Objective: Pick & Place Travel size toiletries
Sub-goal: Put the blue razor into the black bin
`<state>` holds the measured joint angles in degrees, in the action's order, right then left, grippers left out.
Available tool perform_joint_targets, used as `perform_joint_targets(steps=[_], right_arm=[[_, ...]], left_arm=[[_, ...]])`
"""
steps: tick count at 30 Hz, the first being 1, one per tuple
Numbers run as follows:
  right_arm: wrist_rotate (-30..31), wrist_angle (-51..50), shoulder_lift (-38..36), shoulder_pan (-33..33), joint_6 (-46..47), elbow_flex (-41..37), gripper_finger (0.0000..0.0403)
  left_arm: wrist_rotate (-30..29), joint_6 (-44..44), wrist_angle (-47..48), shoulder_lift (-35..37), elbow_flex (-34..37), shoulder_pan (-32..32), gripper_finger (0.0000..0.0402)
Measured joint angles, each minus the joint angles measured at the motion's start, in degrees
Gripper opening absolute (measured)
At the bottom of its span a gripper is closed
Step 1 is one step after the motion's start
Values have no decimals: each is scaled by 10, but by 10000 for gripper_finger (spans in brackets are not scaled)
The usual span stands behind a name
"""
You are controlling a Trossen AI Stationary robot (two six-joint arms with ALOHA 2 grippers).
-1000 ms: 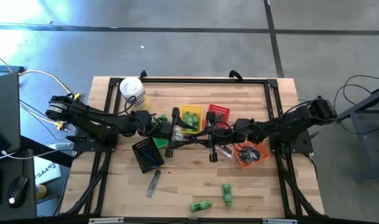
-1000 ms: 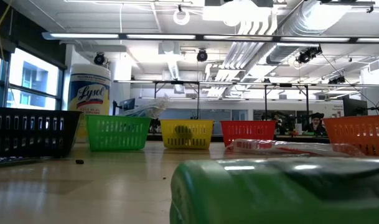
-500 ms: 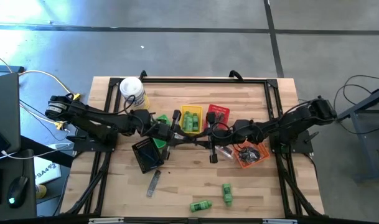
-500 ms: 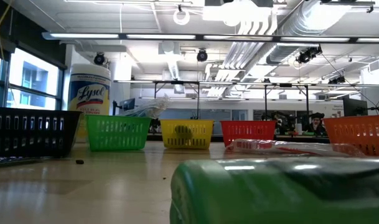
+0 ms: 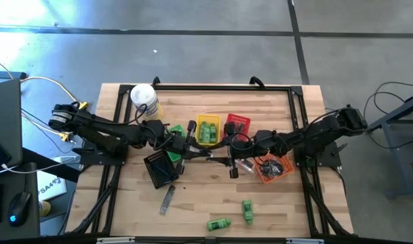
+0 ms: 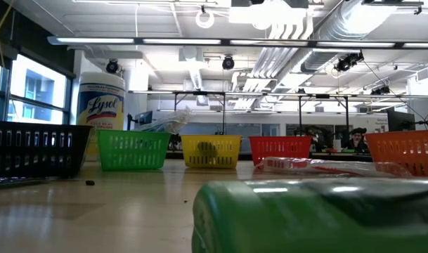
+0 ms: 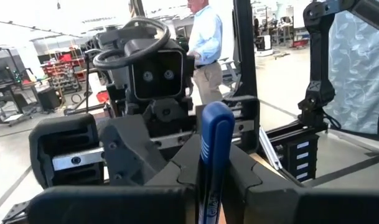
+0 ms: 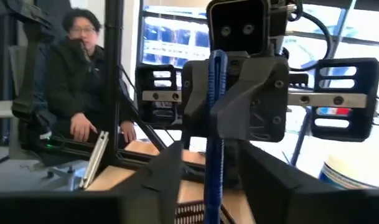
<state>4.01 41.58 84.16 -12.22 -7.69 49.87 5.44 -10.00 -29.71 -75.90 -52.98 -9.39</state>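
A dark blue razor (image 7: 213, 146) stands upright in the air above the middle of the table, between my two grippers, which face each other. My left gripper (image 5: 201, 152) is shut on it. My right gripper (image 5: 224, 158) is open; its fingers (image 8: 167, 177) stand on either side of the razor (image 8: 215, 134) with a gap on each side. Two green mini bottles (image 5: 220, 223) (image 5: 247, 210) and a grey comb (image 5: 167, 198) lie on the near part of the table. More green bottles sit in the yellow basket (image 5: 207, 129). My left gripper pinches the razor's handle (image 8: 215, 93) between its two fingers (image 8: 248, 109), with the handle's rounded end (image 7: 215, 115) sticking up above them. The fingers come level from the table's left and lie across the handle. The razor stands upright, clear of the table.
Red (image 5: 238, 123), orange (image 5: 274, 168), green (image 5: 173, 154) and black (image 5: 161, 169) baskets ring the grippers. A white canister (image 5: 144, 99) stands at the far left. A green bottle (image 6: 319, 214) lies close before the low camera. People are in the room beyond the table.
My left gripper has shut on the razor that my right gripper held up. My right gripper's fingers have then come apart. Both arms have stayed where they were, and the razor has kept upright between them.
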Motion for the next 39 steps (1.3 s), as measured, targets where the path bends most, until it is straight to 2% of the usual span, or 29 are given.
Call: perform_joint_targets(steps=[5, 10, 15, 20, 24, 31, 39], right_arm=[[46, -74, -60, 0, -4, -4, 208], [30, -120, -171, -1, 17, -56, 217], [32, -128, -287, -1, 40, -139, 174], [32, -128, -387, -1, 80, -231, 87], [32, -128, -446, -1, 96, -287, 15], [13, -132, -494, -1, 130, -335, 3], [-12, -178, -527, -1, 135, -341, 2]], left_arm=[[-3, -1, 26, 29, 1, 0, 23], [-13, -3, 106, 99, 1, 0, 23], [-28, -3, 205, 172, 2, 0, 23], [-47, -3, 320, 237, 2, 0, 23], [-97, 11, 385, 280, 3, 0, 23], [-110, 5, 388, 378, 74, 0, 22], [-121, 40, 272, 532, 253, 0, 22]])
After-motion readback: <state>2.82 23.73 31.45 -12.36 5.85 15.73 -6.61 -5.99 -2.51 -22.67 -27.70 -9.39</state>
